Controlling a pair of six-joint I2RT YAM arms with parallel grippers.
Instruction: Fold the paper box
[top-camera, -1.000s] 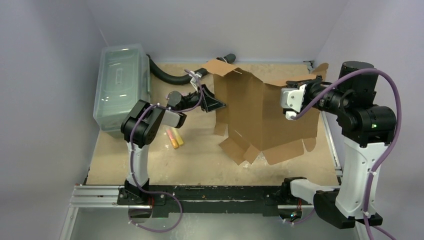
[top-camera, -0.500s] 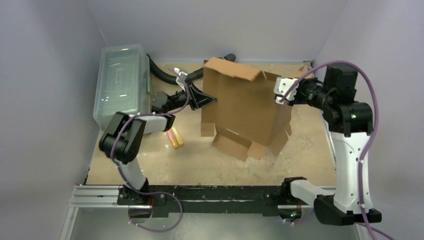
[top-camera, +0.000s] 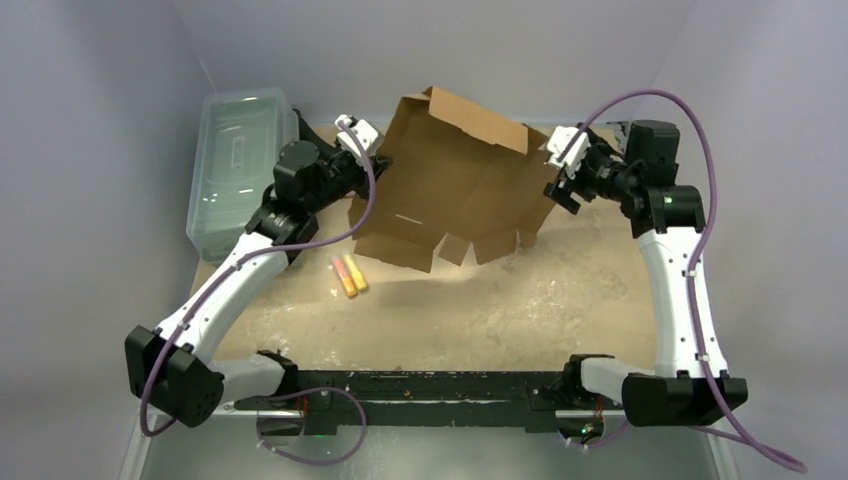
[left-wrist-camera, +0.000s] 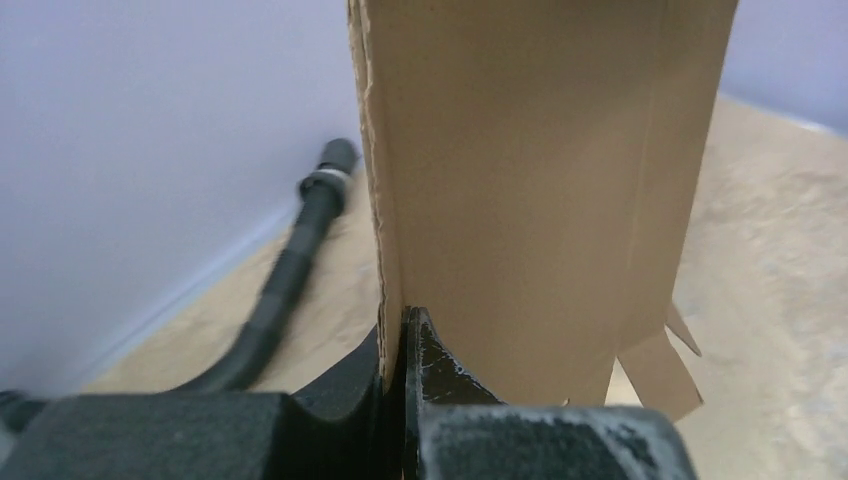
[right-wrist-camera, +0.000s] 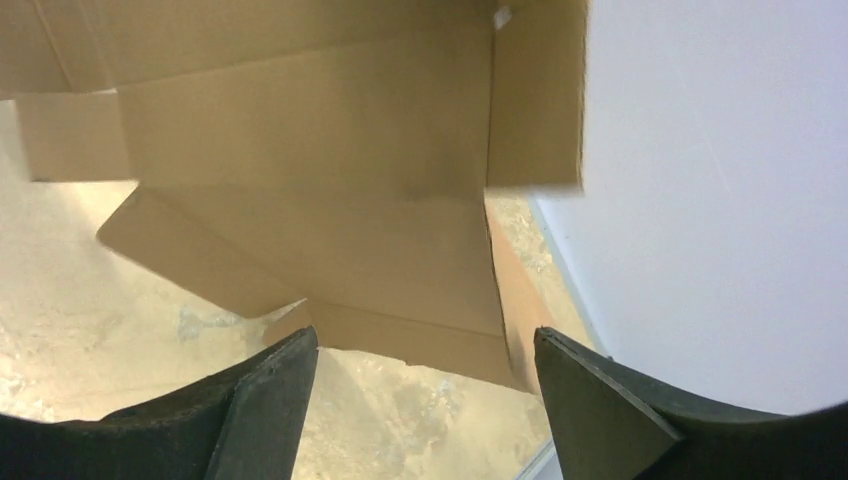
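Paper box (top-camera: 455, 180) hangs tilted over the back of the bench (top-camera: 500, 300), my left fingers (left-wrist-camera: 440, 370) clamped on its left edge. My right fingers (right-wrist-camera: 265, 400) are apart, so it may swing and slip.

Plain pale lilac-grey walls (top-camera: 450, 50) closed in the worn tan fibreboard bench (top-camera: 480, 310) on its left, far and right sides. The bench top was scuffed with pale patches. A black metal rail (top-camera: 430, 385) ran along its near edge. A black ribbed hose (left-wrist-camera: 280, 290) lay near the foot of the far wall. The light was soft and even, the shadows faint.
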